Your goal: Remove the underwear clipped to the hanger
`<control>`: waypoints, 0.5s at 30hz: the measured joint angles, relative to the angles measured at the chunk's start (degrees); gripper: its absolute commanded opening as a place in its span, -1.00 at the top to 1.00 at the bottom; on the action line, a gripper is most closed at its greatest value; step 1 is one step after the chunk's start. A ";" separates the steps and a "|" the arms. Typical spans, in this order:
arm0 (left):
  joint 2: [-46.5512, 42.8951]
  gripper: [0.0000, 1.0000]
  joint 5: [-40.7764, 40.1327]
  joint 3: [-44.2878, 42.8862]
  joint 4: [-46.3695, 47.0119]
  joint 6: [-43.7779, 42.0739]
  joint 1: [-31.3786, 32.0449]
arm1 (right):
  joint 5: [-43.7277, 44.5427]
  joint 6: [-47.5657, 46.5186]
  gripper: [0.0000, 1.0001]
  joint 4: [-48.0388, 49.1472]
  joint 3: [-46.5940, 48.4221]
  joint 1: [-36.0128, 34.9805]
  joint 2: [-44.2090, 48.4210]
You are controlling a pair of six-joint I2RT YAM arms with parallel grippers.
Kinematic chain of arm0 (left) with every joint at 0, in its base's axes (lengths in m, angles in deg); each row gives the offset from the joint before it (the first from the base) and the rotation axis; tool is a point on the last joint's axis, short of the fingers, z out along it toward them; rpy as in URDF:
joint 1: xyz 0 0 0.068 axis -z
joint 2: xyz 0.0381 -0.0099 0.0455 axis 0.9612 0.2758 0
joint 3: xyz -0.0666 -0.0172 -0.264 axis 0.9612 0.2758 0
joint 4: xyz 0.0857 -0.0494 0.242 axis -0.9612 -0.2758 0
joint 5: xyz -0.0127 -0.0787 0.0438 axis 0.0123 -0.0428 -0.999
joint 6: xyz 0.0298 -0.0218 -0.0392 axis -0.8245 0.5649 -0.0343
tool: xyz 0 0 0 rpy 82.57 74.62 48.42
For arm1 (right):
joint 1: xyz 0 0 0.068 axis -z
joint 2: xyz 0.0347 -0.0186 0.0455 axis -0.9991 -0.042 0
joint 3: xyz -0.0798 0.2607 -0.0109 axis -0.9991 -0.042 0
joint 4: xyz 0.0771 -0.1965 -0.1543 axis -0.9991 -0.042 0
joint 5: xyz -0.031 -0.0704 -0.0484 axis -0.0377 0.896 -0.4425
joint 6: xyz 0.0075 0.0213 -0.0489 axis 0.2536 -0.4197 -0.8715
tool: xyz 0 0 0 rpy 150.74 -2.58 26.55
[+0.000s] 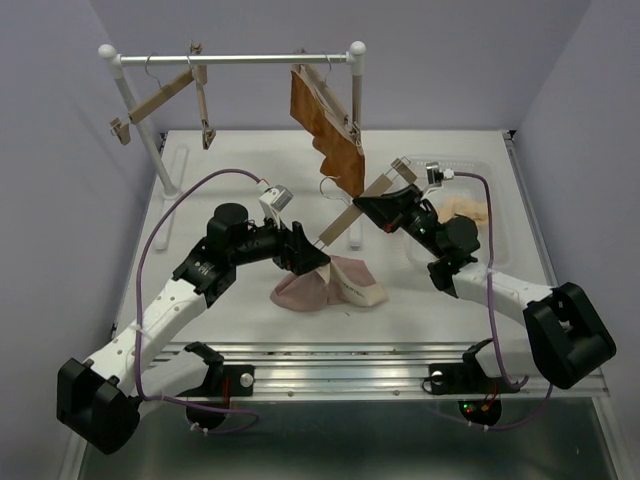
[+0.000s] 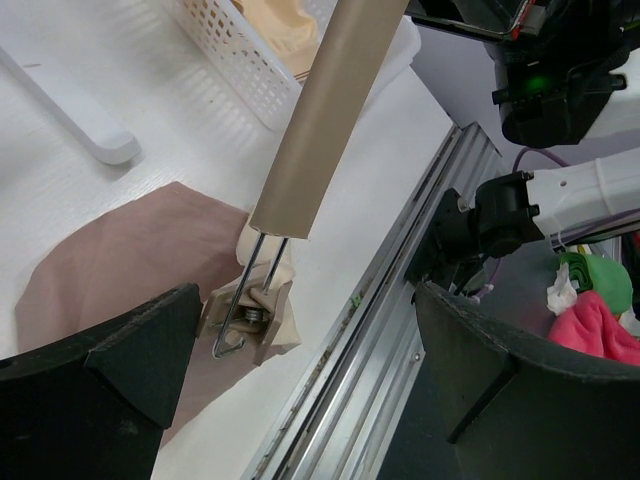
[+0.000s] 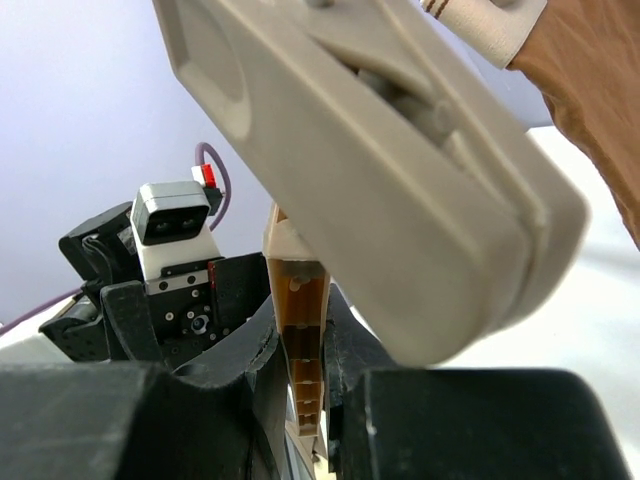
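Dusty pink underwear (image 1: 303, 292) lies crumpled on the white table (image 1: 250, 165), just in front of the 2 arms' wrists. A pale edge of it is caught in the metal clip (image 2: 255, 320) at the low end of a wooden hanger (image 1: 340, 228), which slants up and to the right above the table. The left gripper (image 1: 312, 255) is spread wide, with 1 finger on each side of that clip and neither touching it. The right gripper (image 1: 377, 208) is pinched tight on the hanger's bar further up, holding it off the table. The hanger's other clip stands close before the right wrist camera, with nothing in it.

Rust brown underwear (image 1: 320, 120) hangs from another hanger at the right end of the rack's rail (image 1: 230, 59), behind the grippers. 2 bare hangers (image 1: 160, 95) hang tilted at the rail's left end. Cream underwear (image 1: 468, 208) sits in a white mesh basket (image 2: 235, 50) on the table's right side, beside the right arm.
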 measured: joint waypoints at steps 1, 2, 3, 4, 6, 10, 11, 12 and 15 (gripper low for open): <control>-0.13 -0.98 0.15 0.04 0.07 -0.02 -0.04 | 0.00 0.17 0.99 0.15 0.17 0.00 -0.35; -0.15 -0.98 0.31 0.07 0.07 0.00 -0.20 | 0.00 0.26 0.99 0.17 0.26 0.00 -0.57; -0.15 -0.98 0.48 0.09 0.17 0.00 -0.42 | -0.04 0.39 0.99 0.61 0.42 0.00 -0.94; -0.15 -0.98 0.55 0.15 0.31 -0.02 -0.48 | -0.04 0.46 0.99 1.01 0.55 0.00 -1.20; -0.15 -0.98 0.68 0.15 0.31 -0.02 -0.61 | 0.00 0.92 0.99 1.53 0.72 0.00 -1.88; -0.15 -0.93 0.70 0.15 0.26 -0.17 -0.74 | 0.55 1.33 0.99 1.49 1.01 0.00 -2.49; -0.17 -0.81 0.70 0.15 0.26 -0.31 -0.74 | 0.68 1.36 0.99 1.46 1.09 0.00 -2.56; -0.17 -0.72 0.66 0.15 0.26 -0.35 -0.74 | 0.87 1.38 0.99 1.38 1.25 0.00 -2.67; -0.20 -0.17 0.33 0.15 0.17 -0.90 -0.85 | 1.44 1.90 0.99 1.14 1.81 0.00 -2.99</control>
